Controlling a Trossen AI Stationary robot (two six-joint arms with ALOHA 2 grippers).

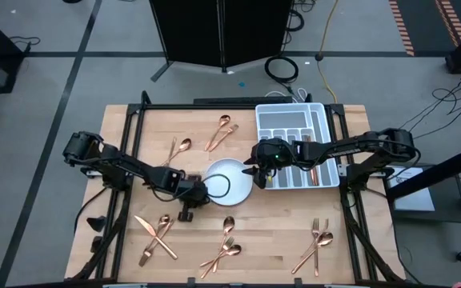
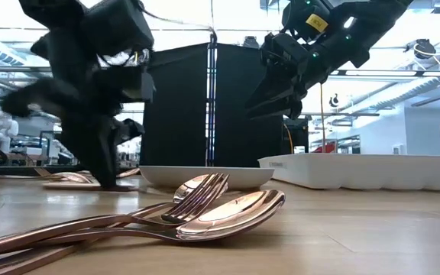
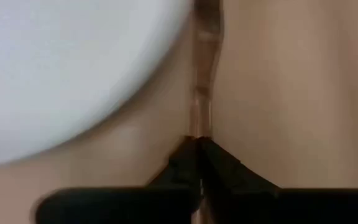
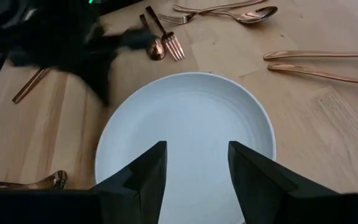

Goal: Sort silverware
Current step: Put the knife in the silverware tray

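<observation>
A round white plate (image 1: 229,180) sits mid-table, and the white divided tray (image 1: 298,144) stands to its far right. My left gripper (image 3: 197,142) is down at the plate's near-left rim (image 1: 192,198), shut on one slim copper piece of silverware (image 3: 204,81) that runs along the wood beside the plate (image 3: 61,68). I cannot tell whether it is a fork, spoon or knife. My right gripper (image 4: 197,146) hangs open above the plate's right side (image 1: 250,170), with nothing between its fingers. In the low view it stands high (image 2: 281,99). My left gripper pinches the slim copper piece partway along between the two fingertips. The fingers come steeply from above and the piece runs straight on away from them. It seems to lie on the wood beside the plate's rim.
More copper silverware lies in crossed groups along the near edge (image 1: 157,238) (image 1: 224,244) (image 1: 317,244) and at the far left (image 1: 179,148) (image 1: 221,132). A fork and spoons (image 2: 205,206) lie close to the low camera. A copper piece (image 1: 314,172) shows in the tray.
</observation>
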